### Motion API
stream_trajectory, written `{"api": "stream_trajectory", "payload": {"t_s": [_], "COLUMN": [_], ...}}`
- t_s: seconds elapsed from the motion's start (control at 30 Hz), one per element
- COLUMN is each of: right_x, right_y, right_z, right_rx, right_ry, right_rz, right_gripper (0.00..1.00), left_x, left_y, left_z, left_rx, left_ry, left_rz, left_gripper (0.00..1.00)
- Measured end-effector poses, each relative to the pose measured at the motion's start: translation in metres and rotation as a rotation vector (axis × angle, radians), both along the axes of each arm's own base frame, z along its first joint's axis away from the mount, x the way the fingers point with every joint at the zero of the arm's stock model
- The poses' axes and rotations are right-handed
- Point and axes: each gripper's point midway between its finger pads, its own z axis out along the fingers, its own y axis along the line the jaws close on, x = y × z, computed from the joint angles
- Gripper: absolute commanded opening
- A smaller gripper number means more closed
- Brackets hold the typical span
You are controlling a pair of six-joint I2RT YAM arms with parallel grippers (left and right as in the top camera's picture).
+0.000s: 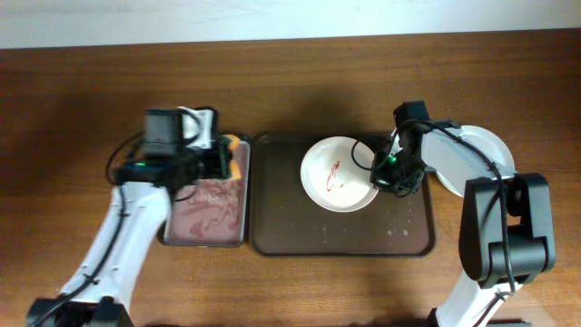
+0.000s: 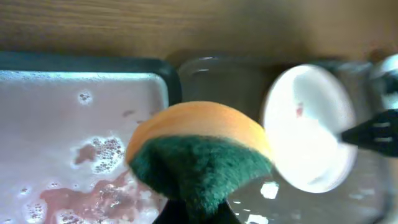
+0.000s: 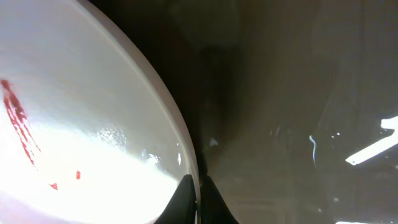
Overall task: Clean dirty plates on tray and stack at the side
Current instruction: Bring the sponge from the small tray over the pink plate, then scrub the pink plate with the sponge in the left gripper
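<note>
A white plate (image 1: pixel 338 173) with a red sauce streak sits tilted over the dark brown tray (image 1: pixel 340 238). My right gripper (image 1: pixel 388 169) is shut on its right rim; the right wrist view shows the fingers (image 3: pixel 199 199) pinching the rim of the plate (image 3: pixel 74 137). My left gripper (image 1: pixel 218 160) is shut on an orange and green sponge (image 2: pixel 199 155), held over the smaller pinkish tray (image 1: pixel 207 213) near the edge next to the brown tray. The plate also shows in the left wrist view (image 2: pixel 308 134). Wiped plates (image 1: pixel 467 156) lie stacked on the table at the right, partly hidden by the right arm.
The small pinkish tray (image 2: pixel 74 124) holds foamy, reddish water. The brown tray's floor (image 2: pixel 298 205) is wet with droplets. Bare wooden table (image 1: pixel 73 109) lies at the left and back.
</note>
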Motion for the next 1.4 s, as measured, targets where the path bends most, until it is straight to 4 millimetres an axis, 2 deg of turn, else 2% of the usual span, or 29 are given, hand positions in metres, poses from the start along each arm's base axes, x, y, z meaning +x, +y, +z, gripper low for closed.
{"api": "stream_trajectory", "payload": {"t_s": [0.07, 0.17, 0.3, 0.37, 0.47, 0.63, 0.73, 0.9, 1.1, 1.23, 1.4], "right_x": [-0.002, -0.005, -0.016, -0.021, -0.022, -0.022, -0.023, -0.022, -0.022, -0.022, -0.022], "right_y": [0.0, 0.007, 0.042, 0.056, 0.062, 0.062, 0.062, 0.062, 0.062, 0.062, 0.062], "right_z": [0.0, 0.0, 0.001, 0.001, 0.001, 0.001, 0.001, 0.001, 0.001, 0.001, 0.001], "right_rx": [-0.001, 0.01, 0.021, 0.025, 0.027, 0.029, 0.029, 0.029, 0.029, 0.029, 0.029], "right_ry": [0.003, 0.003, 0.005, 0.008, 0.006, 0.005, 0.006, 0.005, 0.005, 0.005, 0.005], "right_rz": [0.022, 0.064, 0.173, 0.209, 0.224, 0.225, 0.225, 0.225, 0.224, 0.224, 0.224], "right_gripper": [0.04, 0.04, 0.04, 0.04, 0.04, 0.04, 0.04, 0.04, 0.04, 0.04, 0.04], "left_x": [-0.001, 0.002, 0.006, 0.001, -0.011, -0.035, -0.045, -0.054, -0.064, -0.07, -0.069], "left_y": [-0.02, -0.047, -0.093, -0.117, -0.154, -0.187, -0.194, -0.19, -0.197, -0.21, -0.209], "left_z": [-0.003, 0.001, -0.006, -0.021, -0.049, -0.083, -0.096, -0.118, -0.116, -0.11, -0.111], "left_rx": [0.107, 0.113, 0.011, -0.03, -0.099, -0.181, -0.207, -0.187, -0.21, -0.251, -0.245], "left_ry": [-0.038, -0.084, -0.088, -0.04, 0.056, 0.224, 0.301, 0.38, 0.415, 0.417, 0.412], "left_rz": [-0.029, -0.048, -0.094, -0.111, -0.114, -0.102, -0.096, -0.075, -0.104, -0.152, -0.146], "left_gripper": [0.0, 0.0, 0.0, 0.0, 0.0, 0.0, 0.0, 0.0, 0.0, 0.0, 0.0]}}
